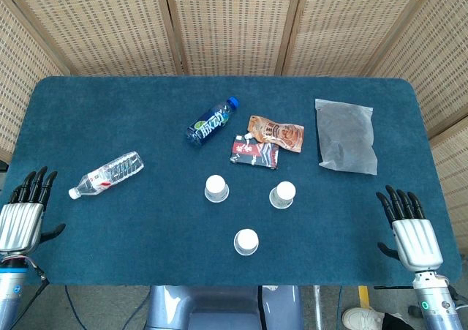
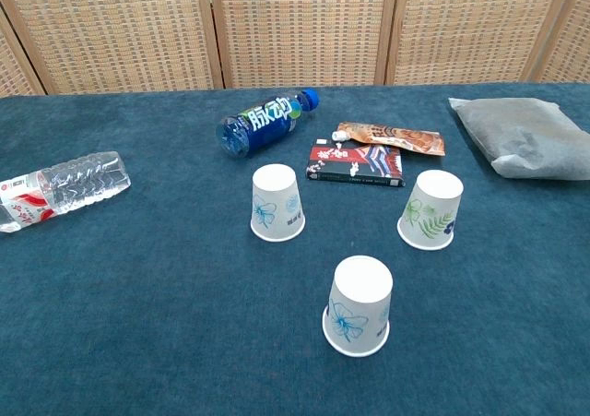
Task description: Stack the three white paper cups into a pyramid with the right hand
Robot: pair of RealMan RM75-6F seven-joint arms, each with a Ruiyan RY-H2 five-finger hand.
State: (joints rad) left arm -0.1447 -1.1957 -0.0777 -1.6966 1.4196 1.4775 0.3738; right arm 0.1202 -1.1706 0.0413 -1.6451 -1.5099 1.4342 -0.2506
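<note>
Nearest cup: white paper cup (image 2: 358, 306), upside down, blue flower print, standing alone at the near middle of the blue table (image 1: 146, 235)
Left cup: (image 2: 277, 202), upside down, blue flower print, well apart from the others
Right cup: (image 2: 430, 209), upside down, green leaf print, just in front of the sachets
Stack status: judged not begun; all three cups stand separately in a triangle
Right hand: (image 1: 409, 224) raised above the right table edge, fingers spread and straight, holding nothing, well apart from the cups
Left hand: (image 1: 25, 209) at the left edge, fingers likewise apart and empty
Step in hand: judged as forming the base; bring two cups side by side and touching, gripping each wall lightly to avoid crushing, then seat the third across both
Blue bottle: (image 2: 267, 124) lying on its side, white Chinese characters, not read with certainty
Clear bottle: (image 2: 55, 187) lying down, red and white label, text too small
Sachets: brown pouch (image 2: 392, 137) and dark packet (image 2: 357, 165), print illegible
Grey bag: (image 2: 525, 135), no writing seen
</note>
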